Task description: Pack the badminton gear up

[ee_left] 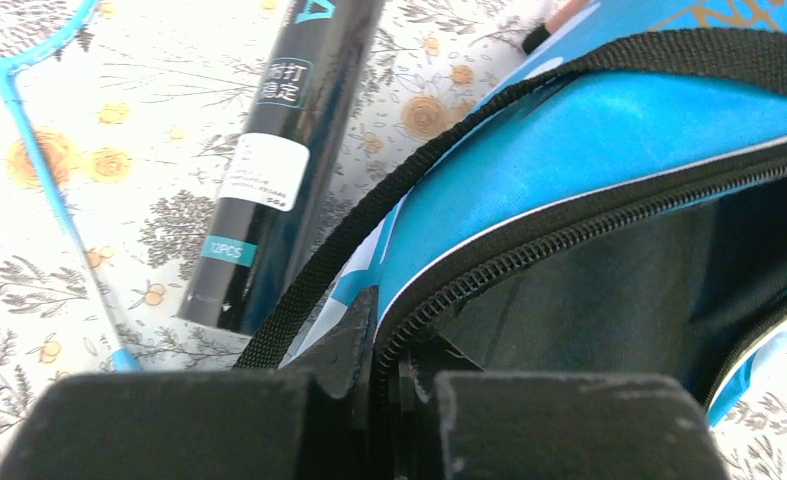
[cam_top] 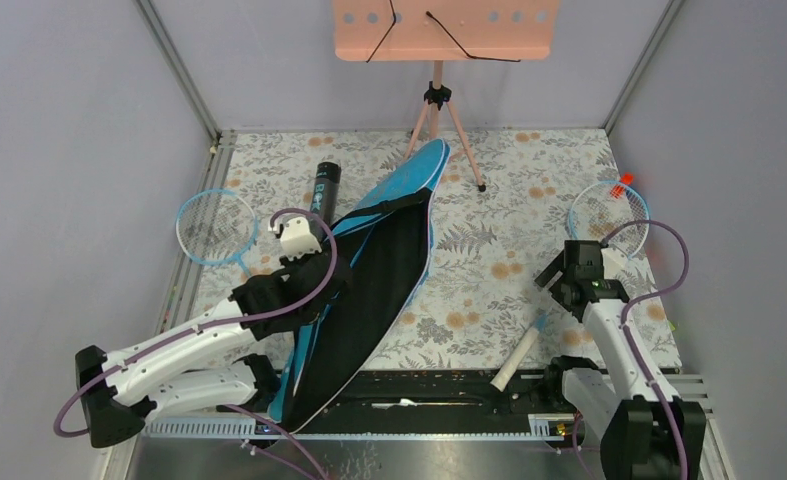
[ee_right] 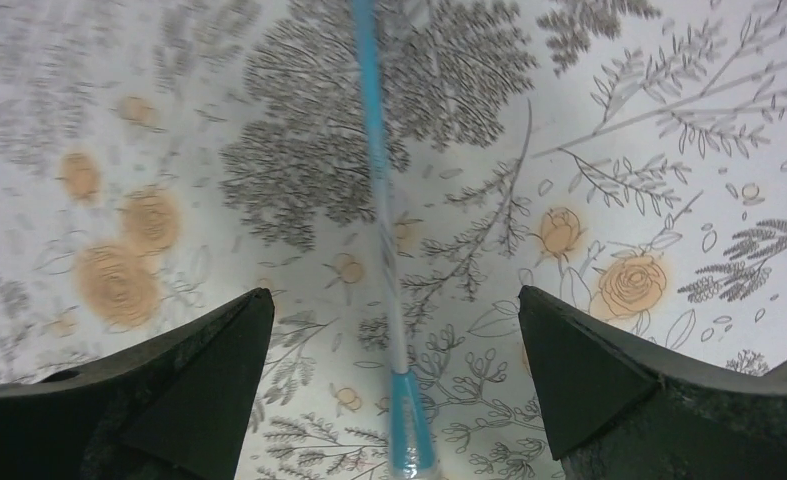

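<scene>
My left claw (ee_left: 394, 385) pinches the blue bag (ee_left: 609, 140) at its zipper edge; right claw (ee_right: 394, 345) sits spread wide over a racket shaft (ee_right: 376, 200), right of the bag.

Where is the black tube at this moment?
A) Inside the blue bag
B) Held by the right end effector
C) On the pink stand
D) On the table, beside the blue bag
D: the black tube lies on the table beside the blue bag, outside its opening.

Overhead view facing down from behind, left wrist close on bag (ee_left: 619, 140), right wrist close above racket (ee_right: 369, 120)
</scene>
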Robot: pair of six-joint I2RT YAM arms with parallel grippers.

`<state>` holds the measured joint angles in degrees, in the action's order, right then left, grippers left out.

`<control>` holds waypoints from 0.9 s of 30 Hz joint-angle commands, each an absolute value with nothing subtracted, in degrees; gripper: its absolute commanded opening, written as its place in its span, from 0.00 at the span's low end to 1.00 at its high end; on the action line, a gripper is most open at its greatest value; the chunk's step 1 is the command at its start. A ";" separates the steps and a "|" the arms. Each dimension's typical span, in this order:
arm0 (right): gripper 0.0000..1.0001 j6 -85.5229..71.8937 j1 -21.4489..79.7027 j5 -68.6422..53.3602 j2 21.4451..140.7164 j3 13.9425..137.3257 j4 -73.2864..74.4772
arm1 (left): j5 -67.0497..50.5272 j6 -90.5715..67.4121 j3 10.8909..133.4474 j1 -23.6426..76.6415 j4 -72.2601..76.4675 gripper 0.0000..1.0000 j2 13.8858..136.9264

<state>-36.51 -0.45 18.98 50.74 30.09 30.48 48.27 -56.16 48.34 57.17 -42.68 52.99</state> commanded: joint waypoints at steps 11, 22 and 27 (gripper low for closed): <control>0.71 -38.47 -3.78 6.72 70.22 29.79 25.34 | 50.18 -58.39 53.43 56.62 -40.16 0.00 60.14; 0.11 -38.83 -3.78 6.05 74.70 30.72 21.74 | 29.13 -49.75 47.21 56.60 -14.85 0.00 64.22; 0.00 -36.95 -3.70 4.54 73.68 31.70 21.92 | 30.43 -49.81 51.17 56.61 -15.64 0.00 70.62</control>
<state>-37.65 -3.79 7.31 73.12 32.71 20.88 31.81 -50.76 47.29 56.93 -22.72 66.96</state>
